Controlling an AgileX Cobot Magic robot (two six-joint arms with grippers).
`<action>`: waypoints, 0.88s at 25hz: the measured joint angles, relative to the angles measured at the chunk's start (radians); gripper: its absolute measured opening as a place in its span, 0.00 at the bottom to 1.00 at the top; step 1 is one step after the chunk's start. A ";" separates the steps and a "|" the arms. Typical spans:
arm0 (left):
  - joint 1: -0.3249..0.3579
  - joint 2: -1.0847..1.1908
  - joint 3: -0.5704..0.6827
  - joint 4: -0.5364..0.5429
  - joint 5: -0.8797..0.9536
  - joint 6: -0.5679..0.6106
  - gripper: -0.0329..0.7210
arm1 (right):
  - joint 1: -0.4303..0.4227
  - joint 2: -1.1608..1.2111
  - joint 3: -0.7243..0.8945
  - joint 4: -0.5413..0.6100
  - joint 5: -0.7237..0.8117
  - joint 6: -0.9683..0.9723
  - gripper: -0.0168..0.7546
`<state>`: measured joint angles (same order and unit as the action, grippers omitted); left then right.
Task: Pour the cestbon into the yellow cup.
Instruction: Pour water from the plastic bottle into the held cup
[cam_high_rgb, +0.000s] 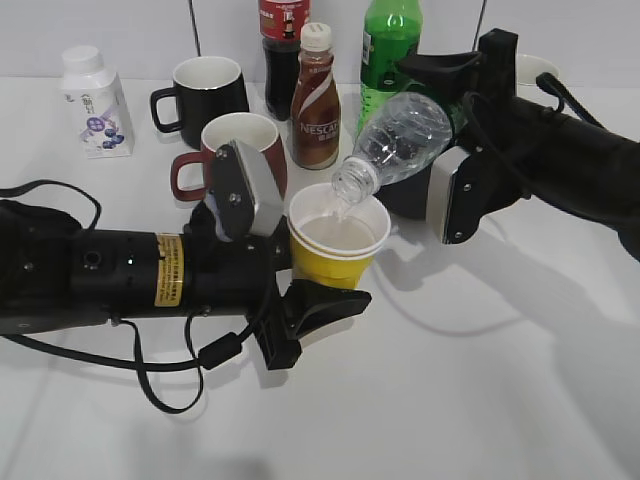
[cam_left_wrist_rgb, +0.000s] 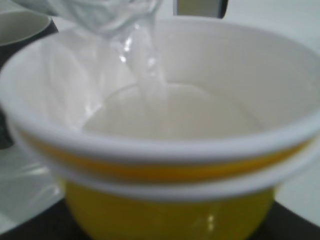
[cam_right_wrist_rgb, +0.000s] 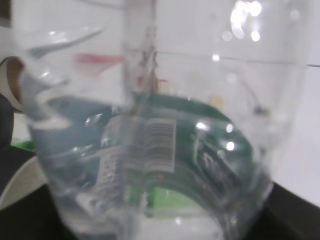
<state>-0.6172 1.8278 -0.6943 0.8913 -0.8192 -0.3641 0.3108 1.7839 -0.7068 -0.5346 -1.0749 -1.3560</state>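
Observation:
The cestbon (cam_high_rgb: 402, 138), a clear ribbed bottle without a cap, is held tilted with its mouth down over the yellow cup (cam_high_rgb: 335, 262). Water runs from its mouth into the cup, and the stream shows in the left wrist view (cam_left_wrist_rgb: 150, 70). My right gripper (cam_high_rgb: 440, 130) is shut on the bottle's body; the bottle (cam_right_wrist_rgb: 150, 150) with its dark green label fills the right wrist view. My left gripper (cam_high_rgb: 300, 285) is shut on the yellow cup (cam_left_wrist_rgb: 170, 200), which is held upright above the table with water inside.
Behind the cup stand a dark red mug (cam_high_rgb: 235, 145), a black mug (cam_high_rgb: 205, 95), a Nescafe bottle (cam_high_rgb: 316, 100), a dark cola bottle (cam_high_rgb: 282, 45) and a green soda bottle (cam_high_rgb: 385, 45). A small white bottle (cam_high_rgb: 95, 100) stands far left. A cable (cam_high_rgb: 170, 370) lies in front.

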 joint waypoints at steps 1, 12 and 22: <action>0.000 0.000 0.000 0.000 0.000 0.000 0.63 | 0.000 0.000 0.000 0.000 0.000 0.000 0.64; 0.000 0.000 0.000 -0.002 0.001 0.000 0.63 | 0.000 0.000 0.000 0.001 0.000 0.233 0.64; 0.005 0.000 0.000 -0.087 -0.024 0.000 0.63 | 0.000 0.000 -0.001 0.004 -0.005 0.617 0.64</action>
<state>-0.6117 1.8278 -0.6943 0.8048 -0.8436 -0.3641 0.3108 1.7839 -0.7076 -0.5306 -1.0800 -0.7395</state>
